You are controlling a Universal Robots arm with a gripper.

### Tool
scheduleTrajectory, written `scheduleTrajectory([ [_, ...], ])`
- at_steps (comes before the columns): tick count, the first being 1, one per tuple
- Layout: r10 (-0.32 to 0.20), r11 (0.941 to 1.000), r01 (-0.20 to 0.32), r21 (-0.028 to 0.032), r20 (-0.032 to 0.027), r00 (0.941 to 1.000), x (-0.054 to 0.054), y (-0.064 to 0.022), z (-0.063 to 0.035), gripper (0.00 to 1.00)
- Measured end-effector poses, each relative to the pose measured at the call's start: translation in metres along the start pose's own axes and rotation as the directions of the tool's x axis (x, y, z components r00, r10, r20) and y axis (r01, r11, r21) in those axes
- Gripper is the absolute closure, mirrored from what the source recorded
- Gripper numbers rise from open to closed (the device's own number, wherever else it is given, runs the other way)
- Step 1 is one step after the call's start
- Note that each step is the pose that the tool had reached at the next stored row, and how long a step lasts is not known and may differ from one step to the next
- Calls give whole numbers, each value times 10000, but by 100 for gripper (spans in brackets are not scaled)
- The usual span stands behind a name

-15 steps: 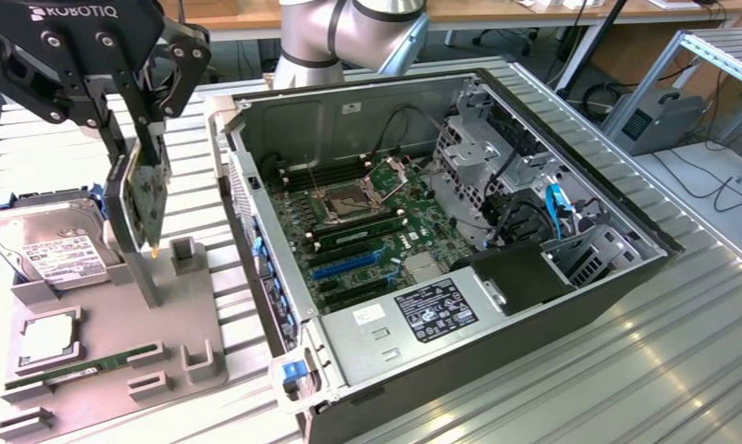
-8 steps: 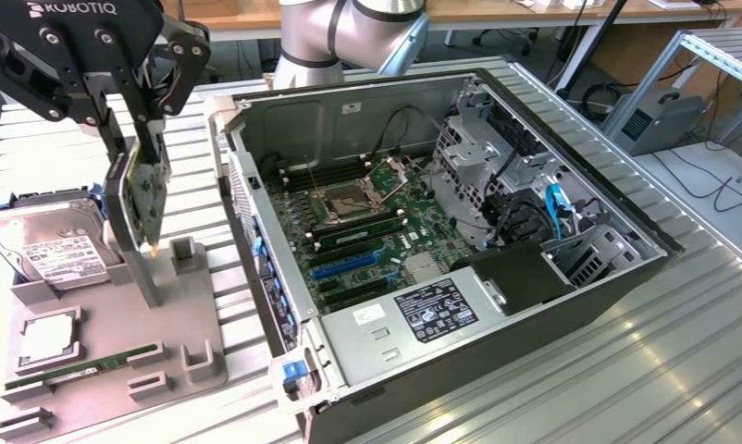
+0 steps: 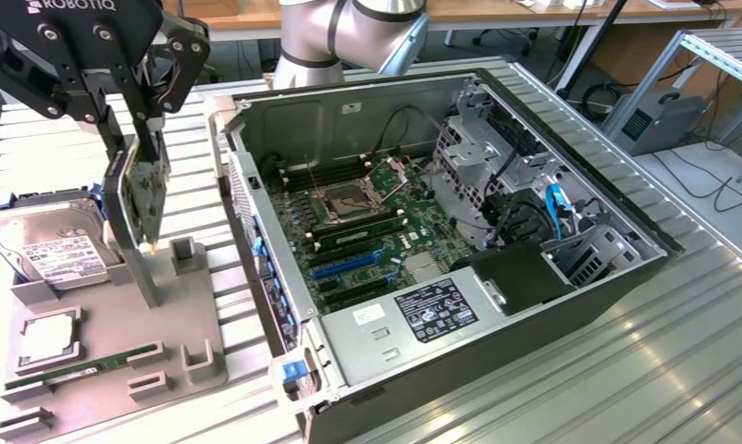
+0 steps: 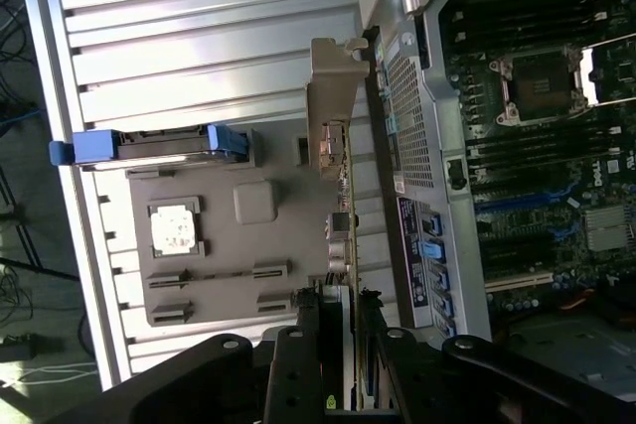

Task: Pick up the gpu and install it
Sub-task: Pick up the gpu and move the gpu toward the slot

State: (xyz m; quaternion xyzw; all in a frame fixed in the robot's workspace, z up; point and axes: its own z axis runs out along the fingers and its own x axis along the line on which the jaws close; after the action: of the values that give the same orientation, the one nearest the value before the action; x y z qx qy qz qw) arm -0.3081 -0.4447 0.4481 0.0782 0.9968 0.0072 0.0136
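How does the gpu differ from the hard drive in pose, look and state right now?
The gpu stands upright and edge-on, clamped in the gripper; the hard drive leans in the gray holder, untouched. The gpu is a thin green board; the hard drive is a thicker silver box with a white label. Both are outside the open computer case, on the exterior view's left.

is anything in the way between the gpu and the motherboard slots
Yes: the computer case's rear wall rises between the gpu, held by the end effector over the gray holder, and the blue expansion slots. Nothing visible covers the slots from above.
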Motion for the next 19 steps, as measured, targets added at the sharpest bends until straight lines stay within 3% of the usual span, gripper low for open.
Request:
scheduleTrajectory([
  [19,0,10000,0,0,0,10000,-2,1,-85,73],
])
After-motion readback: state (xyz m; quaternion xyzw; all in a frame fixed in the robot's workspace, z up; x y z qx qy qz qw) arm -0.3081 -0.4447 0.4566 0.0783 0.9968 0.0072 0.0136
